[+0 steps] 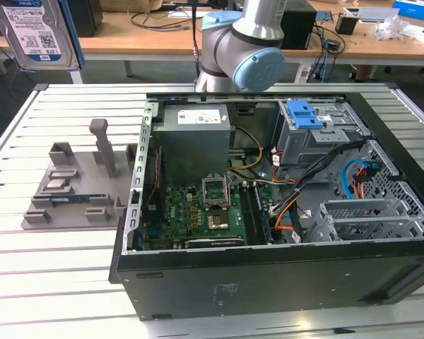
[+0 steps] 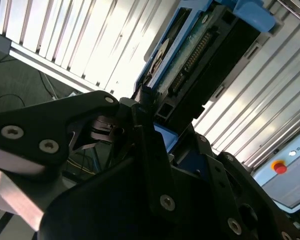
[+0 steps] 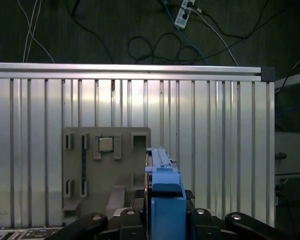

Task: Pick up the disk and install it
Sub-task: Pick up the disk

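Held high at the exterior view's far left, the disk [image 1: 37,32] hangs upright above the slatted table [image 1: 28,268]. Its labelled face is to the camera, its top is cropped by the picture's edge, and it is well apart from the open computer case [image 1: 268,275]. Open air lies around it. Below it stands the grey fixture tray [image 1: 74,187], whose posts rise just beside the case's left wall.

Moving right, the case lies on its side with the grey power supply box [image 1: 194,131] at the back and the motherboard [image 1: 205,212] in front of it. Further right is the blue bracket [image 1: 304,113] atop the grey drive cage [image 1: 314,145]. Orange, black and blue cables [image 1: 290,205] trail across the gap between board and cage. The arm [image 1: 244,46] rises behind the case's rear edge, with a wooden bench [image 1: 148,42] beyond.

The second wrist view adds what the exterior view lacks. It shows the gripper [image 2: 167,132] with its black fingers [image 2: 152,150] clamped tight on the disk's blue frame, and the connector edge pointing away over the slats.

In the first wrist view the disk shows edge-on between the fingers [image 3: 132,220], above the edge of the fixture tray. The table's end rail [image 3: 125,67] and loose floor cables [image 3: 155,45] lie beyond.
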